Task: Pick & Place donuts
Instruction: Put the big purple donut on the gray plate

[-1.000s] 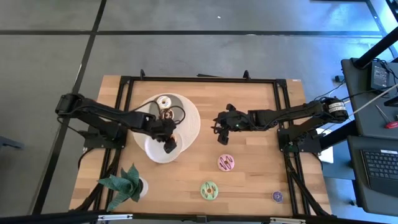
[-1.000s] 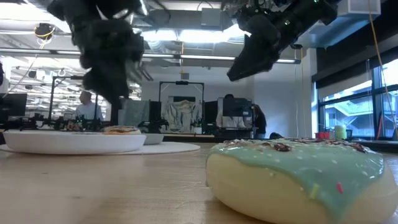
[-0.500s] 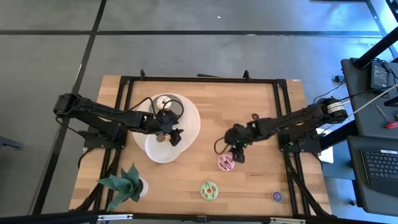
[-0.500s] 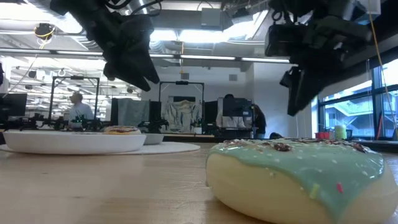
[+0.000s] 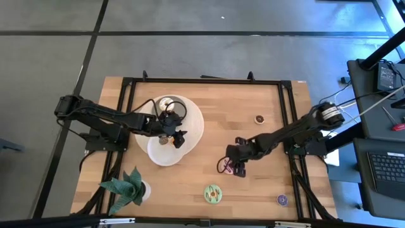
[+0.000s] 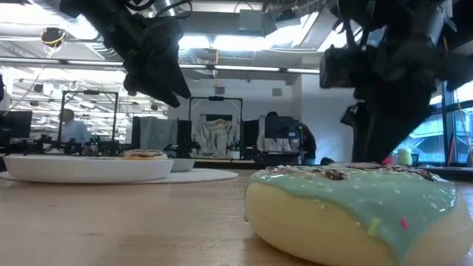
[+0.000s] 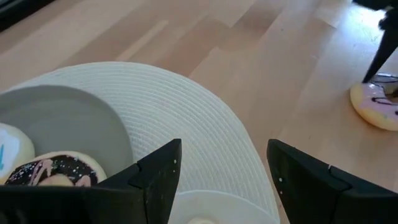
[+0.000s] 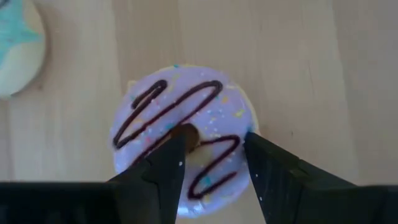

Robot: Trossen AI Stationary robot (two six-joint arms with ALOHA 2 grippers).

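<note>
A pink donut with a chocolate zigzag lies flat on the wooden table right of centre. My right gripper is open and points steeply down at it, one fingertip over the hole, the other by the rim. My left gripper is open with nothing between its fingers. It slants down over the plates at the table's left. Two donuts lie on a grey plate. One more donut lies on a small white plate. A green donut lies near the front edge. My right gripper stands over the pink donut from above, its fingers on either side of the donut's near half. I cannot tell whether they touch it. In the low view the green donut hides the fingertips.
A round white mat lies under the plates. A small chocolate donut sits at the far right and a small purple one at the near right corner. A green paper plant stands at the near left corner.
My right gripper has swung from the table's middle toward the near edge and come down over the pink donut, tipping to point more steeply down. My left gripper has tipped up from the small white plate and then kept still. No donut has moved.
</note>
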